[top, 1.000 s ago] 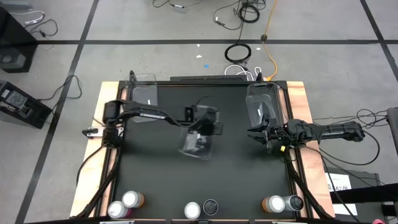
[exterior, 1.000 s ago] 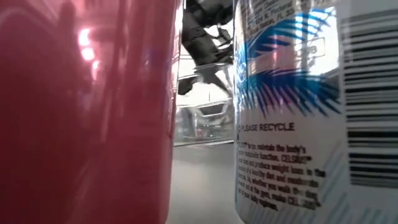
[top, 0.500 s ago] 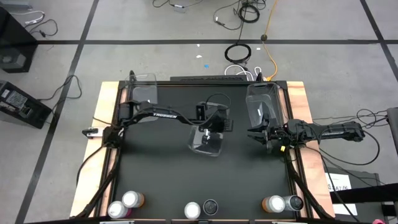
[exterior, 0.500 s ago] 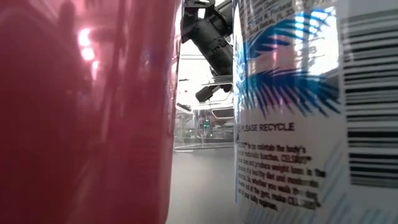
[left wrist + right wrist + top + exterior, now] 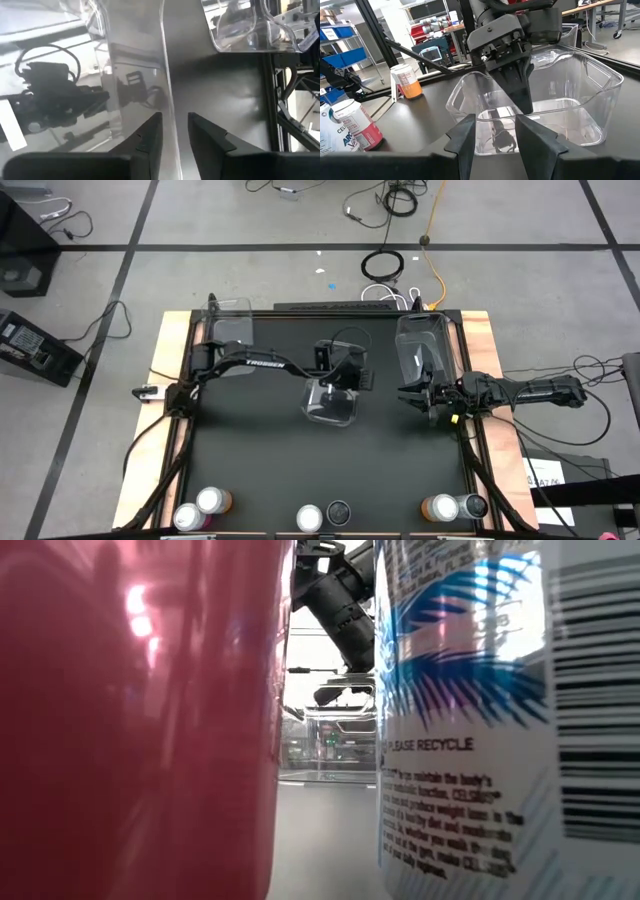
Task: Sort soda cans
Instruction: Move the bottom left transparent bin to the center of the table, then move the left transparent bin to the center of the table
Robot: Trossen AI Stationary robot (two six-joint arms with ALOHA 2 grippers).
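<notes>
The left gripper sits over the middle of the table, its fingers straddling the right wall of a clear plastic bin. In the left wrist view the wall's edge runs up through a slim gap between the two fingers, so the jaws look slightly parted around it rather than clamped; whether the pads touch the plastic is hard to say. In the right wrist view the same gripper slants down into the bin, which stands upright on its base.

The right gripper hangs just beside the table's right edge, level with the left one and well apart from it, next to a second clear bin. Its fingers stand partly apart with nothing between them.

The soda cans all stand upright, long axes vertical and silver tops up, in a row along the front edge, far from both grippers. An orange can and a pink can stand front-left, a silver-topped can and a dark can at the centre, and another orange can with a dark can front-right. The low view is filled by the pink can and a white-and-blue labelled can.
</notes>
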